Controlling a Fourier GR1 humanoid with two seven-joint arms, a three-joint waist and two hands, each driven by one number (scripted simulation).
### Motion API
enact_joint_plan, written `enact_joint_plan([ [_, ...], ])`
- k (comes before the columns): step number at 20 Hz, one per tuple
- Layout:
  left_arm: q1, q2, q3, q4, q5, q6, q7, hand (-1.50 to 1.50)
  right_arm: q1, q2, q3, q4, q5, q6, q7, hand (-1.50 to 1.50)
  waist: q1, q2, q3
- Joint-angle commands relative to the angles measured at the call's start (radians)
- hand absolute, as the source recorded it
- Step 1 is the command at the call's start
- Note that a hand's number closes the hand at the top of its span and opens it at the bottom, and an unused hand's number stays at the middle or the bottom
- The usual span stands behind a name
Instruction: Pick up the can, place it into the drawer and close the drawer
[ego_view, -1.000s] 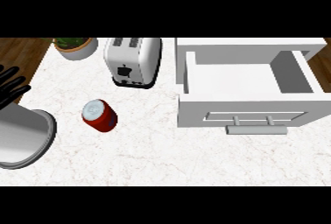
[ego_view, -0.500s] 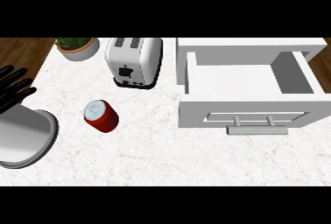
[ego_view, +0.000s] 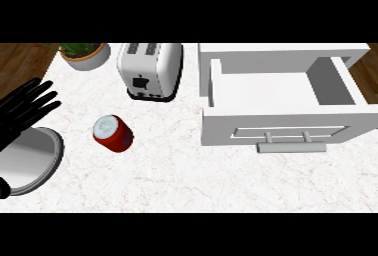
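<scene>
My left hand (ego_view: 28, 106) wide open, left of can (ego_view: 113, 133), holding nothing; clumsy reach risks toppling can away from drawer (ego_view: 277, 102).

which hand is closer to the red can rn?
Left. The left hand is at the view's left edge, fingers straight, apart from the red can and up-left of it. The right hand shows nowhere in the head view.

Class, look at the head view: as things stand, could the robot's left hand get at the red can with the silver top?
Probably yes. The open black left hand is beside the red can with the silver top, with only bare white marble counter between them. The white toaster stands clear behind.
</scene>
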Motion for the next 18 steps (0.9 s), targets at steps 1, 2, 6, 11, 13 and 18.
enact_joint_plan([
  [1, -0.061, -0.130, -0.082, 0.074, -0.111, 0.033, -0.064, -1.50, 0.033, -0.012, -0.051, 0.011, -0.055, 0.054, -0.014, -1.50, -0.009, 0.011, -0.009],
  [2, -0.118, -0.136, -0.093, 0.081, -0.143, 0.067, -0.053, -1.50, 0.028, 0.013, -0.031, -0.005, -0.014, 0.035, 0.001, -1.50, -0.003, 0.010, -0.009],
  [6, -0.170, -0.161, -0.080, 0.300, -0.255, -0.035, -0.177, -1.50, -0.031, -0.002, -0.063, 0.081, -0.024, 0.073, -0.045, -1.50, 0.000, 0.012, -0.009],
  [11, -0.119, -0.204, -0.077, 0.343, -0.350, -0.053, -0.280, -1.50, 0.005, 0.068, -0.068, 0.013, 0.009, 0.084, -0.018, -1.50, 0.007, 0.010, -0.009],
  [13, -0.161, -0.200, -0.062, 0.408, -0.396, -0.035, -0.316, -1.50, 0.054, 0.082, -0.103, -0.033, -0.035, 0.107, -0.003, -1.50, 0.003, 0.010, -0.009],
  [18, -0.203, -0.198, -0.040, 0.588, -0.507, -0.053, -0.491, -1.50, -0.003, 0.072, -0.116, -0.006, -0.032, 0.099, 0.028, -1.50, 0.004, 0.011, -0.009],
])
